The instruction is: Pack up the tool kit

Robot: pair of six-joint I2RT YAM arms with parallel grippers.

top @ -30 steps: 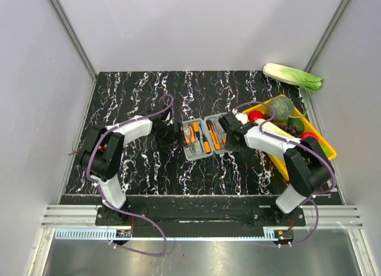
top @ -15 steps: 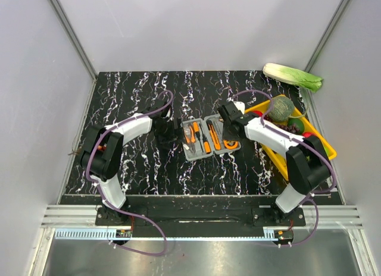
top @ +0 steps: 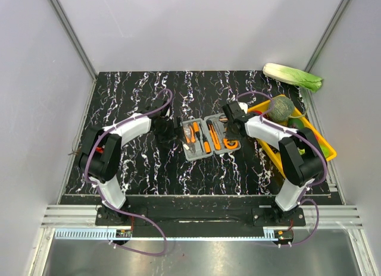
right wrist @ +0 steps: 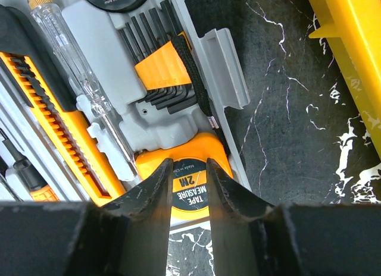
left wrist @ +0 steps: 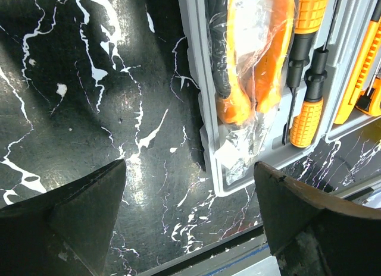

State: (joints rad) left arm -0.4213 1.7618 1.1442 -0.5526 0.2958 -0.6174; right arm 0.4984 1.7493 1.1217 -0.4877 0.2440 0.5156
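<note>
Seen from above: grey tool kit case (left wrist: 199, 91) lying open and flat at the middle of a black marbled tabletop (top: 131, 91), between the two arms. In its left half, orange-handled pliers (left wrist: 256, 56) in clear wrap, next to orange-and-black screwdrivers (left wrist: 309, 103). In its right half, hex keys (right wrist: 161, 68), an orange utility knife (right wrist: 53, 109) and an orange tape measure (right wrist: 191, 190) seated in a corner. Just beside the case's left edge, left tool (left wrist: 189, 169) over bare tabletop, fingers spread wide, gripping nothing. Over the tape measure, right tool (right wrist: 191, 169), fingers only narrowly apart, the label showing through the gap, clamped on nothing. To the right of the case, yellow tray (top: 324, 146) of vegetables.
</note>
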